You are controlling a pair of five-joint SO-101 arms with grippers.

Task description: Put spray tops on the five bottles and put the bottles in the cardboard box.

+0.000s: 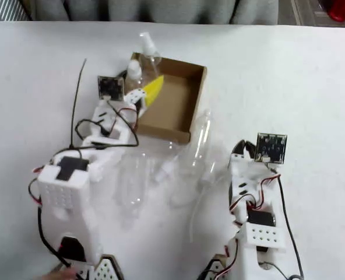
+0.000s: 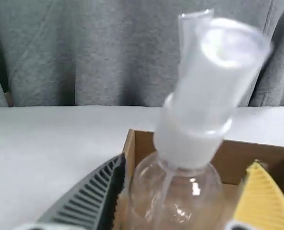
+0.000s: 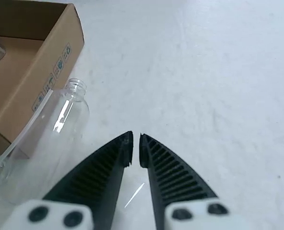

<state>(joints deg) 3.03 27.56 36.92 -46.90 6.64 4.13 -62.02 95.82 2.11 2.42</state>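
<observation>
High view: cardboard box (image 1: pixel 181 108) sits open on the white table (image 1: pixel 289 76). Left gripper (image 1: pixel 144 93) is at the box's far-left corner, yellow finger over the box floor, open around a capped bottle (image 1: pixel 149 58) that stands upright there. Several clear uncapped bottles (image 1: pixel 199 140) lie on the table just in front of the box. Right gripper (image 1: pixel 238 150) is off the box's near-right corner, well apart from it.

Left wrist view: left gripper (image 2: pixel 185 167) has its grey and yellow fingers open on either side of the capped bottle (image 2: pixel 180 196), white spray top (image 2: pixel 204 91) on. Box wall (image 2: pixel 132 143) is just behind the bottle.

Right wrist view: right gripper (image 3: pixel 136 143) has its jaws nearly together, only a thin slit between them, nothing held. One open-necked bottle (image 3: pixel 67 115) lies against the box's (image 3: pixel 41 72) outer wall, a thin tube (image 3: pixel 29 127) alongside it.
</observation>
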